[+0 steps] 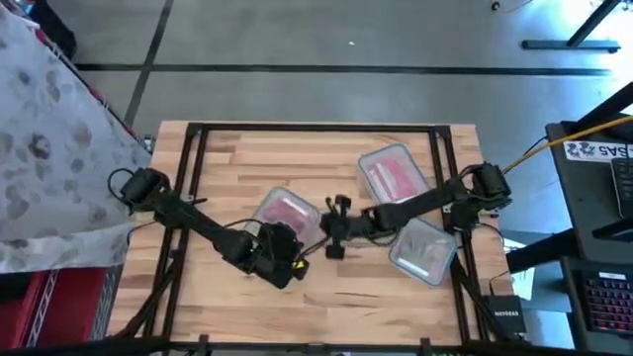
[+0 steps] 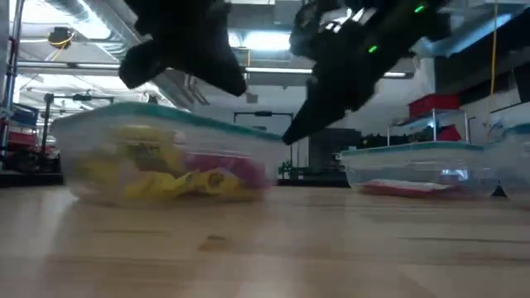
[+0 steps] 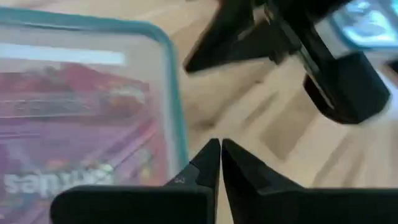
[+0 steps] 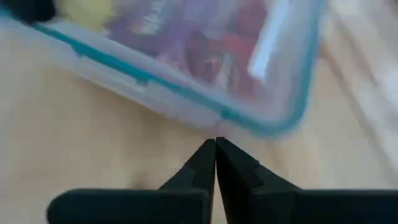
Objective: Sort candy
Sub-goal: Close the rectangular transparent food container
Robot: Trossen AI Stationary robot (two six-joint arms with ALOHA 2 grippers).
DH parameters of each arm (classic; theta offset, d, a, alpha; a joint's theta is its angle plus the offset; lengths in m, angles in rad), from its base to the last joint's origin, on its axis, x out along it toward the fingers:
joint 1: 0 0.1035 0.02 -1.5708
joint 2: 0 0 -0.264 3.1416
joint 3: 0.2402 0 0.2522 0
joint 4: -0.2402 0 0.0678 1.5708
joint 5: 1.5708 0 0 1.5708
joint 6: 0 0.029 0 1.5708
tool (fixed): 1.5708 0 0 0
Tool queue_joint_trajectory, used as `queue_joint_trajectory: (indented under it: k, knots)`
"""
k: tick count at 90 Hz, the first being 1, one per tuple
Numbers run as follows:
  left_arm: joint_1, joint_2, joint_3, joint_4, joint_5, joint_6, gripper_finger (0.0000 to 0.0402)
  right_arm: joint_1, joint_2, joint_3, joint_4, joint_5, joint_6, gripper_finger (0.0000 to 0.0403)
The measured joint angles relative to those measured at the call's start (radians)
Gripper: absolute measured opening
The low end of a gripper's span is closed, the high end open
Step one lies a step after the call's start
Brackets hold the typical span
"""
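Note:
A clear tub (image 1: 287, 213) with a teal-rimmed lid stands mid-table. It holds candy in purple, red and yellow packets (image 4: 205, 37), which also show in the low view (image 2: 166, 178). My left gripper (image 3: 219, 149) is shut, at the tub's near right corner and above the table, with nothing in it. My right gripper (image 4: 215, 146) is shut and points at the tub's right corner (image 4: 249, 121). Both arms meet beside this tub, left gripper (image 1: 297, 247) and right gripper (image 1: 324, 229). My right gripper's shut fingertips (image 2: 288, 136) stand at the corner of the tub's rim, coming from the table's right and slanting down. Whether they touch the rim, I cannot tell.
A second lidded tub (image 1: 394, 176) with red candy stands at the far right. A third clear tub (image 1: 423, 247) sits nearer on the right, under my right arm. Bare wood lies along the table's near edge (image 1: 376, 307). A black frame runs round the table.

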State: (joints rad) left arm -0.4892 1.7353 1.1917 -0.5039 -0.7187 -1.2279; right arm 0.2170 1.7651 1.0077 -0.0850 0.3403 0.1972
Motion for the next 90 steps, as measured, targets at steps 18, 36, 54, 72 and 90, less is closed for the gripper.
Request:
queue_joint_trajectory:
  k: [18,36,54,72,90]
  knots:
    - [-0.003,0.012,0.004,-0.263,0.07,-0.212,0.0,0.004,-0.015,0.0,-0.039,-0.109,-0.06,0.0]
    - [-0.009,0.049,-0.008,-0.312,0.091,-0.338,0.0,0.031,0.003,0.0,0.005,-0.385,-0.126,0.0]
    - [-0.036,0.057,-0.009,-0.131,0.081,-0.311,0.0,0.01,0.091,0.0,0.196,-0.281,-0.096,0.0]
    - [-0.049,0.056,-0.006,-0.163,0.074,-0.292,0.0,-0.023,0.129,0.0,0.316,-0.238,-0.04,0.0]
    - [-0.049,0.055,-0.004,-0.247,0.065,-0.338,0.0,-0.03,0.13,0.0,0.425,-0.168,-0.07,0.0]
